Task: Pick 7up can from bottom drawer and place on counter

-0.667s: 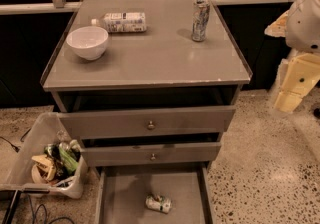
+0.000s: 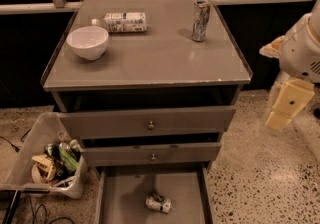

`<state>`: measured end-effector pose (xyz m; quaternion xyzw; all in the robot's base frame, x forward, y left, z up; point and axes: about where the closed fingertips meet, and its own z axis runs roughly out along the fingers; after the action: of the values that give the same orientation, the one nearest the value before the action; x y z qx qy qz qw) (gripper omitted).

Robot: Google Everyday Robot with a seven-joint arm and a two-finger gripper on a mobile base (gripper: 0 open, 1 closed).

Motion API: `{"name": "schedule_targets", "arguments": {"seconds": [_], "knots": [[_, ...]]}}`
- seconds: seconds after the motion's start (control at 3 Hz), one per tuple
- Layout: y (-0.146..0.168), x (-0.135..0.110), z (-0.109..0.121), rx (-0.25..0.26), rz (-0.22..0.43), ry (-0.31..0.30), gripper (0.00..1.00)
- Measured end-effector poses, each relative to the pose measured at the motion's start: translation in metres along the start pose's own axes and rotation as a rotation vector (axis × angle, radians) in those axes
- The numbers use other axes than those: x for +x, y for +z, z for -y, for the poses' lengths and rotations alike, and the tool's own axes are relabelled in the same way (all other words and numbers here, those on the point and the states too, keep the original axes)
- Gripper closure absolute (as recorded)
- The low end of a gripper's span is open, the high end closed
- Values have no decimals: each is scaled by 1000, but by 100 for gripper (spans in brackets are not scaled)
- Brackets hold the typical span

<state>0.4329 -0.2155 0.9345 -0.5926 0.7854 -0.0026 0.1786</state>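
Observation:
The 7up can [image 2: 158, 203] lies on its side on the floor of the open bottom drawer [image 2: 122, 198], near its middle. The counter [image 2: 150, 58] is the grey top of the cabinet above it. My arm hangs at the right of the cabinet, clear of it. Its cream end piece, the gripper [image 2: 286, 110], is higher than the counter, far from the can and holding nothing that I can see.
On the counter stand a white bowl [image 2: 88, 42], a plastic bottle lying on its side [image 2: 121, 22] and a tall slim patterned can [image 2: 201, 20]. Two knobbed drawers [image 2: 150, 125] stand partly open above the bottom drawer. A bin of rubbish [image 2: 50, 160] sits on the floor at left.
My arm at the right has dropped a little lower beside the cabinet. The can and the things on the counter have not moved.

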Motion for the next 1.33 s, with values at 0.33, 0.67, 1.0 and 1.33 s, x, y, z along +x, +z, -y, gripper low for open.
{"name": "schedule_targets", "arguments": {"seconds": [0.33, 0.67, 1.0, 1.33], "knots": [[-1, 0, 0, 0, 0, -1, 0], [14, 0, -11, -19, 49, 8, 0], [57, -1, -38, -62, 156, 18, 0], [119, 3, -72, -85, 237, 18, 0]]}}
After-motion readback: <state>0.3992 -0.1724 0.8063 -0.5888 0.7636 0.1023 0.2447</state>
